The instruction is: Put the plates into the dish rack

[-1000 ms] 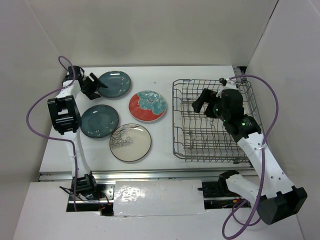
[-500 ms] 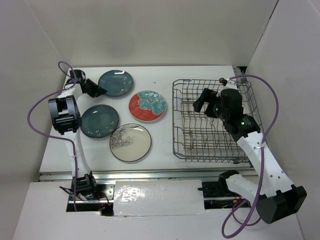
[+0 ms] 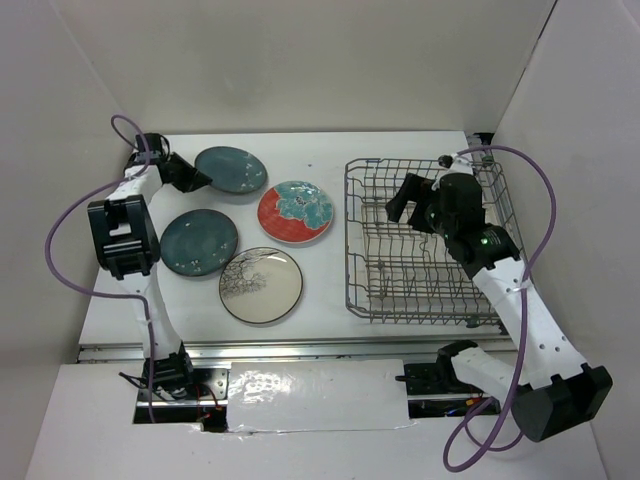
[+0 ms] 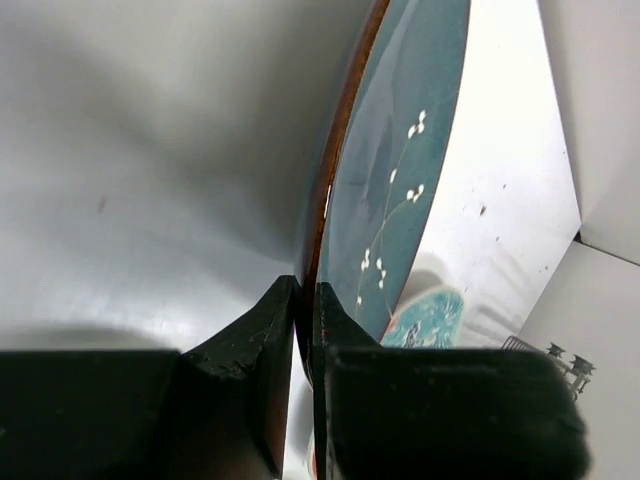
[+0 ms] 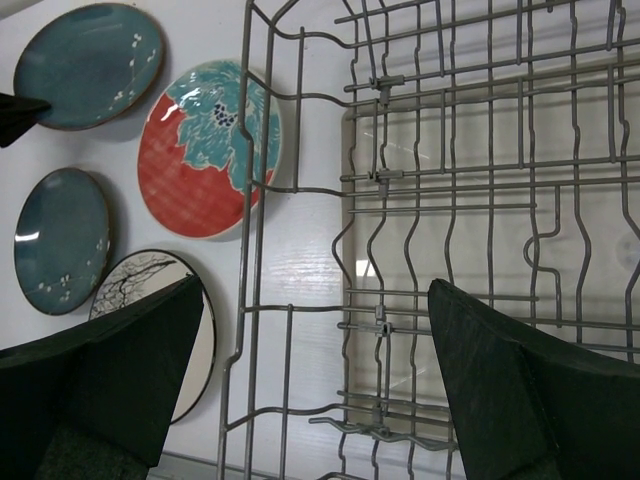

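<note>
The rack (image 3: 351, 240) stands on the right half of the counter (image 3: 320, 150), a grey wire basket with rows of upright tines. Only bare wires and the counter beneath them show through it in the right wrist view. All four plates are outside it, on the left half of the counter.

The left pincer (image 3: 196, 179) is pressed onto the left rim of the far teal plate (image 3: 232, 169). In the left wrist view its two fingers (image 4: 262, 340) pinch the brown edge of the plate, one on each face. That gripped edge looks raised a little off the counter; whether the opposite edge touches the counter cannot be told.

The near teal plate (image 3: 199, 243) lies flat in front of it. The red plate (image 3: 296, 211) with its teal flower lies just beside the left wall of the rack. The grey-white plate (image 3: 261, 285) with the branch drawing lies nearest the arm bases.

The right pincer (image 3: 405, 200) hangs above the far left part of the rack, fingers spread wide and holding nothing.
</note>
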`<state>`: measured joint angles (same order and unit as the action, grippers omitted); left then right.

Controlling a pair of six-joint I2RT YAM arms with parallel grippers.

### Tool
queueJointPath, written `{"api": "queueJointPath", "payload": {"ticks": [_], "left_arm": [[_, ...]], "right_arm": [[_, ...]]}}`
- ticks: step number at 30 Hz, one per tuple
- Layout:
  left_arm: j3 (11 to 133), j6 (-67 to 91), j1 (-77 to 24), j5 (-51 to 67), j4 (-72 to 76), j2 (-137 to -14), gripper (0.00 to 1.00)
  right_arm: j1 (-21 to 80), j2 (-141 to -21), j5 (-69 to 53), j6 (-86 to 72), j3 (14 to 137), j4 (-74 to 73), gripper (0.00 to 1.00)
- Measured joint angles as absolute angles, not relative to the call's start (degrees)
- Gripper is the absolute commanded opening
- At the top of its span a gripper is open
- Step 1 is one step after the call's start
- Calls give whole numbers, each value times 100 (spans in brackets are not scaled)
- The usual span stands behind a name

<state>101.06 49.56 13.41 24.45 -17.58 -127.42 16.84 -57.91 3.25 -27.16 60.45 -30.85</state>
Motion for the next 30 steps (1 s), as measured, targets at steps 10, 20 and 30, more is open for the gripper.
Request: {"api": "queueJointPath", "payload": {"ticks": [10, 20, 30], "left_arm": [[9360, 4534, 1337, 2436, -2532, -11327, 0], [9035, 3774, 1343, 3946, -2910, -9397, 0], [8517, 3577, 919, 5677, -3092, -8407, 0]], "right_arm": [[1787, -5986, 126, -2624, 6445, -3162, 99], [1879, -6101, -246, -2458, 7229, -3566, 100], [1953, -6361, -1452, -2532, 7684, -3286, 100]]}}
